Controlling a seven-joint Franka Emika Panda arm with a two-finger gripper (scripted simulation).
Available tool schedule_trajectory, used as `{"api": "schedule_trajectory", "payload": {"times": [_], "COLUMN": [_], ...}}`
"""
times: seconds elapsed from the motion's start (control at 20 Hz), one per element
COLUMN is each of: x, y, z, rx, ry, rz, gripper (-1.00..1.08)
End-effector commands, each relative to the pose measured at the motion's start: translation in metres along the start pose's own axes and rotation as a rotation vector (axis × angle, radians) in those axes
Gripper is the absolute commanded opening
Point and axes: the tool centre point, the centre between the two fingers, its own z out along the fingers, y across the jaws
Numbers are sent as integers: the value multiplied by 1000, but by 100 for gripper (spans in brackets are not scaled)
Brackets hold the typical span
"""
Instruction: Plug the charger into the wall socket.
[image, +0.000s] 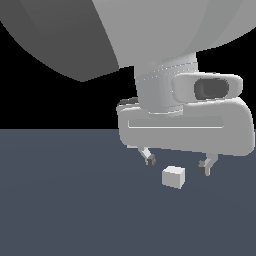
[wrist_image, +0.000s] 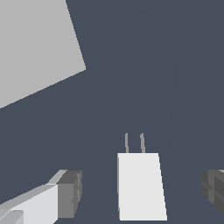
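The charger (image: 173, 177) is a small whitish-grey cube lying on the dark floor. In the wrist view the charger (wrist_image: 141, 186) shows two thin grey prongs on one end. My gripper (image: 177, 165) hangs just above it, open, with one finger on each side and a gap to the cube on both sides. In the wrist view the gripper (wrist_image: 142, 192) straddles the cube, fingertips (wrist_image: 69, 193) apart from it. The wall socket (wrist_image: 37, 48) shows only in the wrist view as a large flat light-grey plate beyond the prongs; its holes are not visible.
The dark blue-grey floor (image: 60, 200) spreads around the cube. The arm's large grey body (image: 65, 35) fills the upper part of the exterior view and hides what lies behind it.
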Motion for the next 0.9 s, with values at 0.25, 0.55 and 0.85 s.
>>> {"api": "schedule_trajectory", "payload": {"times": [0.25,0.55,0.85], "x": [-8,-8,-8], "y": [0,0,0], "z": [21,22,22], "rx": [0,0,0], "ry": [0,0,0], "rz": [2,2,2], "gripper": [100,-100,-100]}}
